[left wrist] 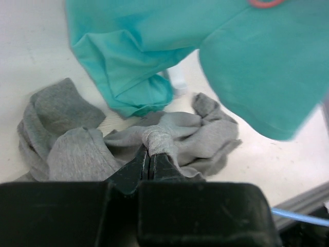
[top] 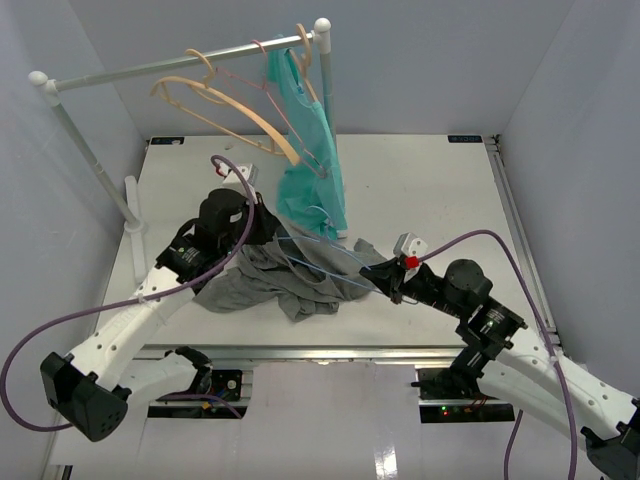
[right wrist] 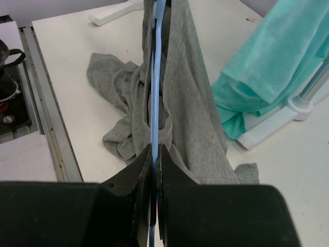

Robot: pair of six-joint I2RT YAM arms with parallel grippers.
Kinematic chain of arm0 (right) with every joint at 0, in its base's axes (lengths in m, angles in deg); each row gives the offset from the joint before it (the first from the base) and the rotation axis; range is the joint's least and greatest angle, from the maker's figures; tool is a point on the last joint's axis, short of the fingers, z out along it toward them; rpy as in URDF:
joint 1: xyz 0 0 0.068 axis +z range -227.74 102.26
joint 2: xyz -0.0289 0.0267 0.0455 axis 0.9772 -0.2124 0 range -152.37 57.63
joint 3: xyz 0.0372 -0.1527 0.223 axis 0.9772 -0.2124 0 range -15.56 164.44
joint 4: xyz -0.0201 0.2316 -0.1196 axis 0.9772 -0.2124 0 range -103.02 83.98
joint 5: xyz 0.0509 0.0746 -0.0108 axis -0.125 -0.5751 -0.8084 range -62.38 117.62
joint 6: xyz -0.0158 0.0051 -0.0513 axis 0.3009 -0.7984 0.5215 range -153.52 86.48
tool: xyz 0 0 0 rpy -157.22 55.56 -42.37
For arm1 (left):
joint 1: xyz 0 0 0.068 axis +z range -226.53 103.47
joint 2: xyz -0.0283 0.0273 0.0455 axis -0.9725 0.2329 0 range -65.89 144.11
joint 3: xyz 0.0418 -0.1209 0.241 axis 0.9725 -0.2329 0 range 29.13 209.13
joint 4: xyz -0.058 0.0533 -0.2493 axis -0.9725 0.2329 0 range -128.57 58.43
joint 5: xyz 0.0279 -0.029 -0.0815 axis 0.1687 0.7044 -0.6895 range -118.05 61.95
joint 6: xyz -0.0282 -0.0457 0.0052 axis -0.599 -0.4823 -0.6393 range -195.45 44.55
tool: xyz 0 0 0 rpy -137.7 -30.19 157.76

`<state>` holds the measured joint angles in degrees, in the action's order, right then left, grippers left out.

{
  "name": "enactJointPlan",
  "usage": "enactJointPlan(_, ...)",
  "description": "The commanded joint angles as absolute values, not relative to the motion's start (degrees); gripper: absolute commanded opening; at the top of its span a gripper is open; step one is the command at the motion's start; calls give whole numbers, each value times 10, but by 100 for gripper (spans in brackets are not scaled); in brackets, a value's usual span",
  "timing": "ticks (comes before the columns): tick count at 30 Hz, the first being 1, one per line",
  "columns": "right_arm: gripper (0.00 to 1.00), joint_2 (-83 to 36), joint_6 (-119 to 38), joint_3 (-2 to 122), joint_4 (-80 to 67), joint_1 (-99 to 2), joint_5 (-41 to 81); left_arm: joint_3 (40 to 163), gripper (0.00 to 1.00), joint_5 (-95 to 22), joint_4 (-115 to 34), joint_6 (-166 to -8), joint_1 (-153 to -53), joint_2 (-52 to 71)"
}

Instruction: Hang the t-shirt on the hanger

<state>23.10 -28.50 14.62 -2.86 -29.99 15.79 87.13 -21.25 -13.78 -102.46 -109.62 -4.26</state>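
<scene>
The gray t-shirt [top: 285,278] lies crumpled on the white table between the two arms. The thin light-blue hanger [top: 325,255] is threaded into the shirt, its wire running from my right gripper toward the left. My left gripper [top: 262,225] is shut on a ribbed fold of the t-shirt [left wrist: 160,139], seemingly the collar, in the left wrist view [left wrist: 150,154]. My right gripper [top: 385,275] is shut on the hanger [right wrist: 157,103], its wire edge-on between the jaws [right wrist: 156,149], with gray shirt [right wrist: 187,103] draped on both sides of it.
A clothes rail [top: 180,62] stands at the back with tan hangers [top: 225,105], pink hangers [top: 265,80] and a hanging teal garment [top: 310,160] reaching the table just behind the shirt. The rail's white foot [right wrist: 272,123] is near the right gripper. The table's metal front edge [top: 340,352] is close.
</scene>
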Motion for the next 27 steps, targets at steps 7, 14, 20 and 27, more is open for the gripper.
enactJointPlan(7, 8, 211, -284, 95, 232, -291, 131, 963, 0, -386, -133, -1035, -1095, -96)
enactJointPlan(14, 8, 175, -287, 102, 296, -283, 139, 976, 0, -414, -132, -1062, -1096, -95)
enactJointPlan(20, 8, 117, -302, 88, 390, -279, 158, 964, 0, -435, -164, -1090, -1107, -97)
enactJointPlan(27, 8, 90, -316, 55, 479, -274, 185, 942, 0, -407, -193, -1131, -1118, -115)
